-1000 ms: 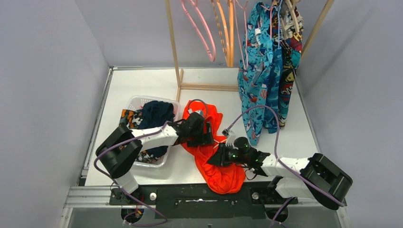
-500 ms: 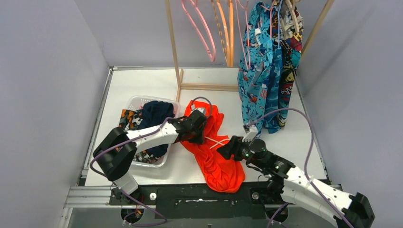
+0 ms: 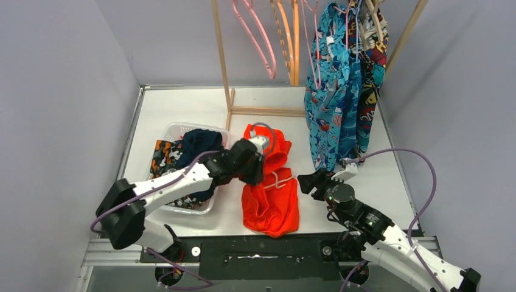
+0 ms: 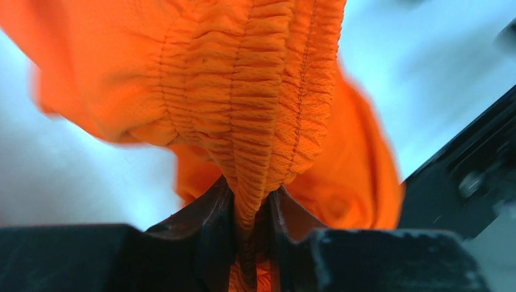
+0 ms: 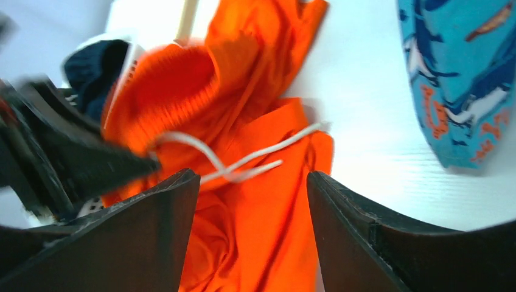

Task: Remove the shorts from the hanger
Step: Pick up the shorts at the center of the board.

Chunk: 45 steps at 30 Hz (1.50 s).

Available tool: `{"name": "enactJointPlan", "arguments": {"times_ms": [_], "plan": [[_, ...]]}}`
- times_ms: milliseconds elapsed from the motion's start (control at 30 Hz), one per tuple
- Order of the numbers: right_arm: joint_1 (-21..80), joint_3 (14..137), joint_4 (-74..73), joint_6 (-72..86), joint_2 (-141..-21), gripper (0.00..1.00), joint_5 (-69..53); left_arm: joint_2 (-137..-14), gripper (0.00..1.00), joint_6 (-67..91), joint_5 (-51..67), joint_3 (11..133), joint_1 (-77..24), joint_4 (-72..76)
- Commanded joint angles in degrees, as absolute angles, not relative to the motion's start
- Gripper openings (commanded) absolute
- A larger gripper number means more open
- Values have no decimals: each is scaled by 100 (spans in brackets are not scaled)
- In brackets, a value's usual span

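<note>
White table (image 3: 176, 106), grey walls (image 3: 61, 91); left claw (image 4: 249, 204) pinches orange shorts (image 3: 271, 207); right claw (image 5: 252, 182) gapes.

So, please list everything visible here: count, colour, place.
table: one, white, below all
rack: one, light wood, far side
basket: one, white, table's left
orange-red shorts: one, orange-red, crumpled mid-table
navy shorts: one, navy, in the basket
black printed shorts: one, black-orange-white, in the basket
teal-blue shorts: at least one, teal, hanging on rack
comic-print shorts: one, multicolour, hanging behind them
pink hanger: one, pink, bare on the rack
orange hanger: at least one, orange, bare beside the pink
left pincer: one, black, shut on the orange-red shorts' waistband
right pincer: one, black, open, right of those shorts
</note>
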<state>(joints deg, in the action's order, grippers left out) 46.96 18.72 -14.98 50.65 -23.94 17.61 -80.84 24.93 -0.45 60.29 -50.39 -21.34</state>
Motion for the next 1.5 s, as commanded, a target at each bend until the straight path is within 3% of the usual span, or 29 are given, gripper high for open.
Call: {"name": "enactJointPlan", "arguments": {"times_ms": [0,67,133,300,633,1067,1133,1300,1467], "plan": [[4702,2344,-1762,5262,-2927,66,2463,-8457,23,2781,508,5292,-5673,-1646],[4704,2458,-1846,5308,-3163,67,2578,-8629,43,2943,433,5178,-5824,-1436],[4702,2540,-1892,5358,-3393,67,2711,-8868,56,2995,325,5253,-5888,-1461],[4683,2438,-1983,5727,-3618,76,3191,-9145,77,2972,-347,5639,-6046,-1598],[4504,2122,-2397,6293,-3425,78,3306,-9108,86,3150,-1289,5995,-6284,-1622],[3727,1721,-2020,5734,-2903,81,2826,-11178,87,3560,-2021,6867,-7043,-2604],[3689,1738,-1985,5596,-2907,81,2795,-11366,77,3837,-2142,6797,-7057,-2734],[3618,1824,-1952,5378,-3046,82,2572,-11328,26,4134,-2751,6596,-7037,-3007],[3555,1994,-2001,5230,-3254,82,2331,-11077,0,4123,-3493,6875,-6959,-3350]]}}
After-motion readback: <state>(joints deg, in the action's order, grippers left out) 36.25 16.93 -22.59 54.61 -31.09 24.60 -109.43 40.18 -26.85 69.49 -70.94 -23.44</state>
